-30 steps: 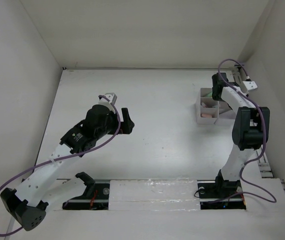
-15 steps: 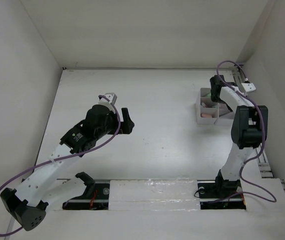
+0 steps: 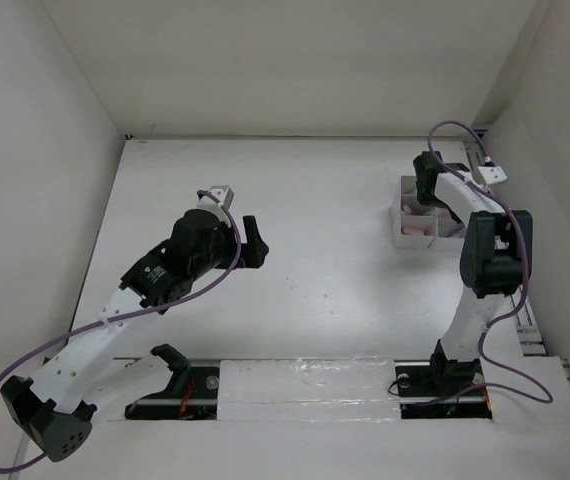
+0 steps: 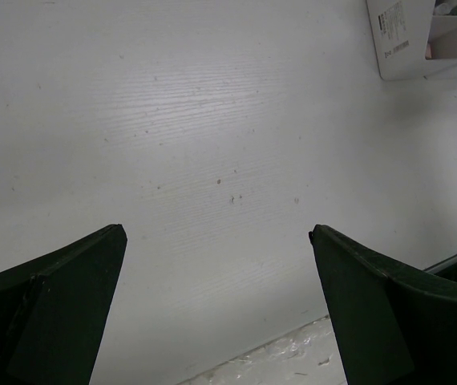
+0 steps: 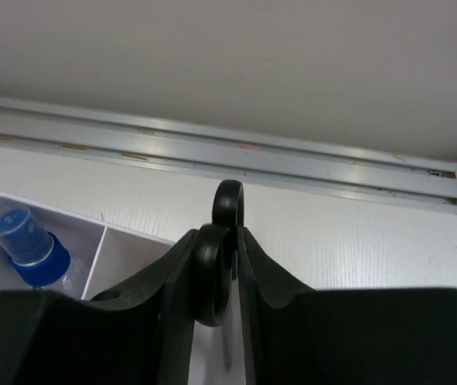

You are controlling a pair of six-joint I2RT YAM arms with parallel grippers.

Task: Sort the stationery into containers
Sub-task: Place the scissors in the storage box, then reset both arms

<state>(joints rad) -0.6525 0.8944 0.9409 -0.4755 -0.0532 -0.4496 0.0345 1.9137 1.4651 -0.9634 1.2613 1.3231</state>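
My left gripper (image 3: 251, 243) hangs over the left-middle of the table (image 3: 315, 200), well apart from everything else. Its jaws are spread wide with nothing between them; through the left wrist camera I see only bare white tabletop between my two dark fingers (image 4: 52, 321).

Far off to the right, near the table's back right corner, stands the organizer box (image 3: 406, 236). It just shows at the top right corner of my left wrist view. Something pink (image 3: 417, 229) lies in one of its near compartments; I cannot tell what it is.

My right gripper (image 3: 424, 172) is directly over the box's far side. Its jaws are pressed together on the scissors (image 5: 215, 273), pinching the two black handle rings, which stick up between my fingertips. The blades are hidden below my fingers. To the left of them, a blue-capped item (image 5: 30, 245) stands in a compartment of the box. Beyond the box, a metal rail (image 5: 293, 160) runs along the table's back edge.
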